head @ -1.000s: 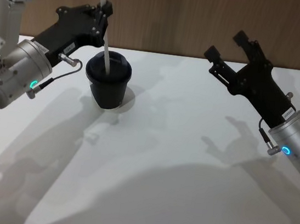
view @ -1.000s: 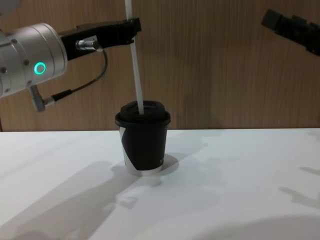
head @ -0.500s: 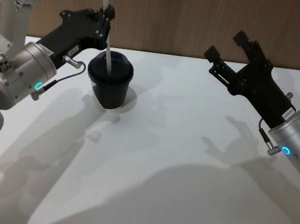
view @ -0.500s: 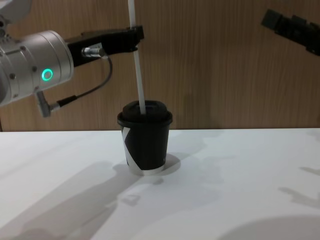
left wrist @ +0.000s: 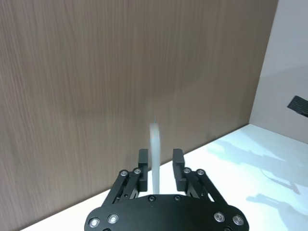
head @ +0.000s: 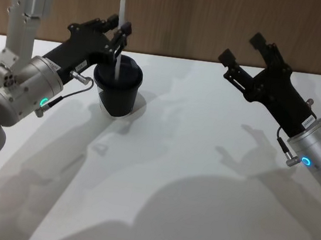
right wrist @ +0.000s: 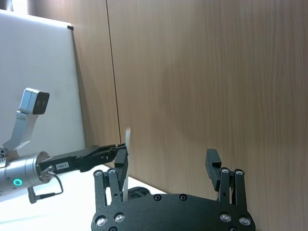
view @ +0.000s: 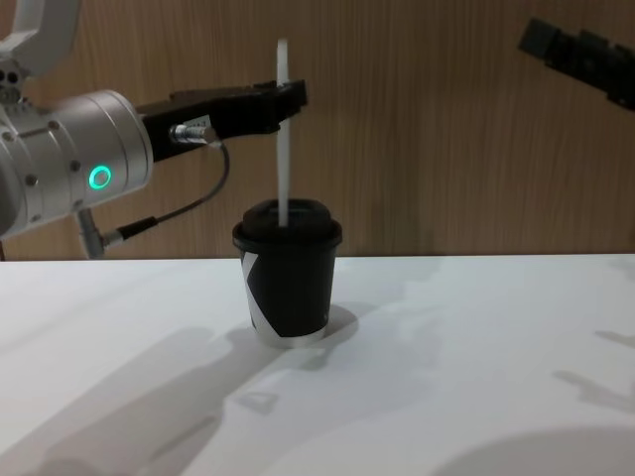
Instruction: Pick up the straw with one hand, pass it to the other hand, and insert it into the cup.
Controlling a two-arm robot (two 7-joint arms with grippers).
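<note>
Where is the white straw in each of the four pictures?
Head view: the straw stands upper left, its lower end in the cup, between the open jaws of the left gripper.
Chest view: straw upright, left of centre, rising from the cup's lid.
Left wrist view: straw between that gripper's jaws.
Right wrist view: straw far off, lower left.
Shared landmark: the wooden wall.

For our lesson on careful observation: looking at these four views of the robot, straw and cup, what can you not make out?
- Straw below the cup lid, chest view: hidden inside; its depth is unknown.
- Straw, left wrist view: blurred between the open left gripper fingers; contact unclear.
- Right gripper, chest view: cut off by the right edge.
</note>
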